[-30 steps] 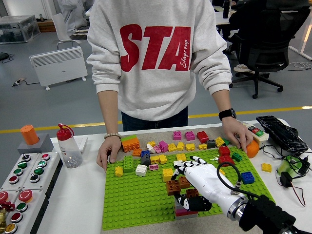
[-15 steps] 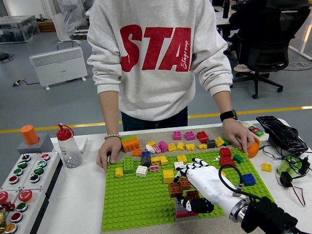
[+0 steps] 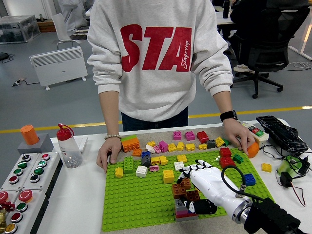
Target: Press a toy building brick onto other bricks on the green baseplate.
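The green baseplate (image 3: 136,200) fills the middle of the table. My right hand (image 3: 192,191), white with black fingertips, reaches in from the lower right over the plate's near right part. Its fingers are curled over a stack of brown bricks (image 3: 181,189) and its thumb presses in from below. A pink and grey brick (image 3: 183,210) sits on the plate just under the hand. Several loose bricks lie along the plate's far edge, among them a yellow brick (image 3: 168,176), a white brick (image 3: 141,170) and a green brick (image 3: 128,164). My left hand is out of view.
A person stands at the far side, one hand (image 3: 108,152) flat at the plate's far left corner, the other hand (image 3: 239,135) beside an orange object (image 3: 252,148). A button panel (image 3: 22,180) and a bottle (image 3: 68,146) stand at the left. Cables and a blue brick (image 3: 249,179) lie at the right.
My right hand has slid a little to the right and towards me, taking one of the brown bricks with it. The person's hands have stayed put.
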{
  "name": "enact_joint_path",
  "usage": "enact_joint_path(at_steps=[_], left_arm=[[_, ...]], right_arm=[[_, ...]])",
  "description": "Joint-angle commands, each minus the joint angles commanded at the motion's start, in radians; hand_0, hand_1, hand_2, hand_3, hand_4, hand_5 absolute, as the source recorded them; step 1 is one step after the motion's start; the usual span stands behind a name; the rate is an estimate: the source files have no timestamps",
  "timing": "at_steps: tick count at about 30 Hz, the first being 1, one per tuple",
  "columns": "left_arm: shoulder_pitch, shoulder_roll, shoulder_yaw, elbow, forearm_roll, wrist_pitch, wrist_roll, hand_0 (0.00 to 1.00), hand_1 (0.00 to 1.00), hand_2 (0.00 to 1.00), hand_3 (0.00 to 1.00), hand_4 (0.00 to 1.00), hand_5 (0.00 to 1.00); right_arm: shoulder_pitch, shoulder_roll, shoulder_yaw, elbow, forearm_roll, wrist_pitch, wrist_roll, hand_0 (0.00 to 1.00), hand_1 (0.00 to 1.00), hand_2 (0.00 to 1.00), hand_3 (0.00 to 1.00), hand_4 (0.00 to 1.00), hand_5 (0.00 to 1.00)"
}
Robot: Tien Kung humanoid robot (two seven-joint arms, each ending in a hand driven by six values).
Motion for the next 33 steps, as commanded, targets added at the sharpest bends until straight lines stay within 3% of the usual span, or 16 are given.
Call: enact_joint_path(at_steps=[33], left_arm=[[0.005, -0.001, 0.003, 0.000, 0.002, 0.000, 0.000, 0.659, 0.678, 0.703, 0.576, 0.298, 0.998]], right_arm=[[0.000, 0.017, -0.025, -0.002, 0.006, 0.000, 0.001, 0.998, 0.891, 0.860, 0.528, 0.511, 0.252]])
